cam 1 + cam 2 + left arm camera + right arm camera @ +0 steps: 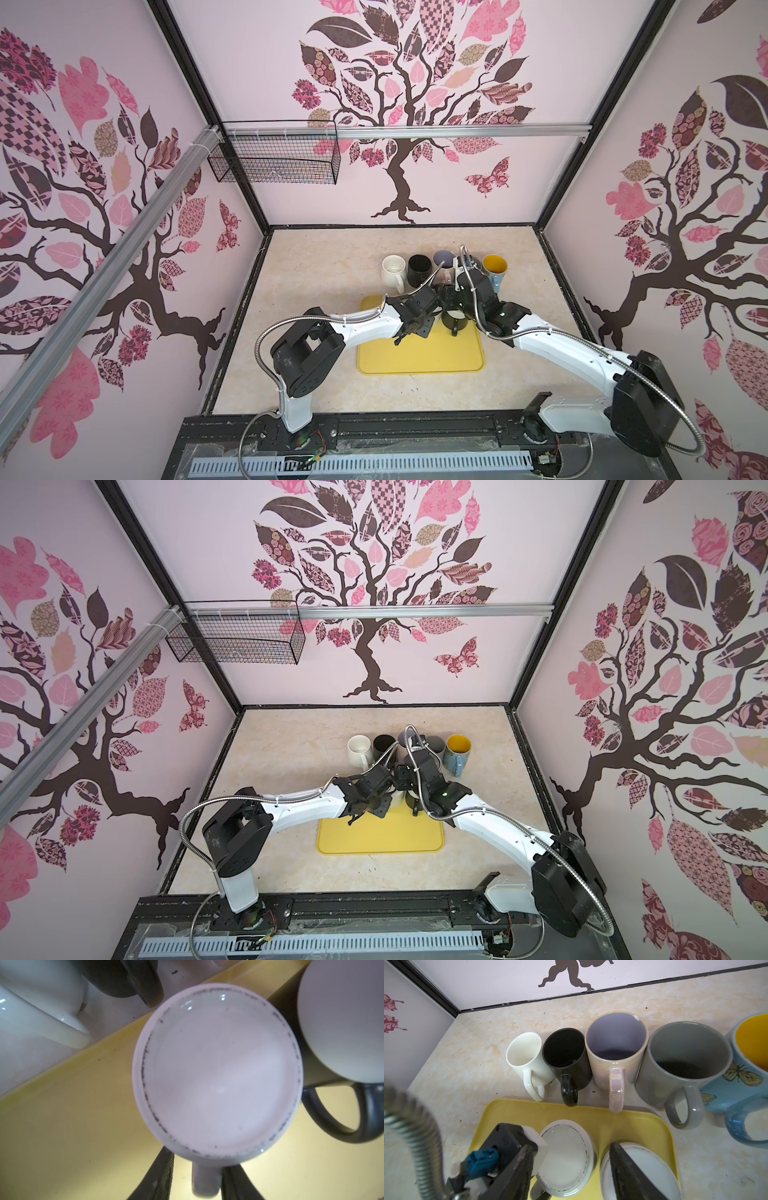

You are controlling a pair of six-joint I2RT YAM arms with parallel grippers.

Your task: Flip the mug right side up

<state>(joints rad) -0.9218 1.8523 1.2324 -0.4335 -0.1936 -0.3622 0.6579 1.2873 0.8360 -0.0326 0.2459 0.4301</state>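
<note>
The pale mug point(218, 1076) stands rim-down at 12 o'clock on the yellow tray point(72, 1126). Its handle point(205, 1182) lies between the spread jaws of the left gripper point(197, 1167), not yet pinched, and the right gripper point(571, 1147) hovers over the tray, jaws spread and empty. Grasping is the step in hand: next, likely, clamp the handle firmly, lift clear, then roll the mug upright.

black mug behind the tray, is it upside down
No, in the right wrist view the black mug stands upright next to the white mug, with its open mouth facing up.
</note>
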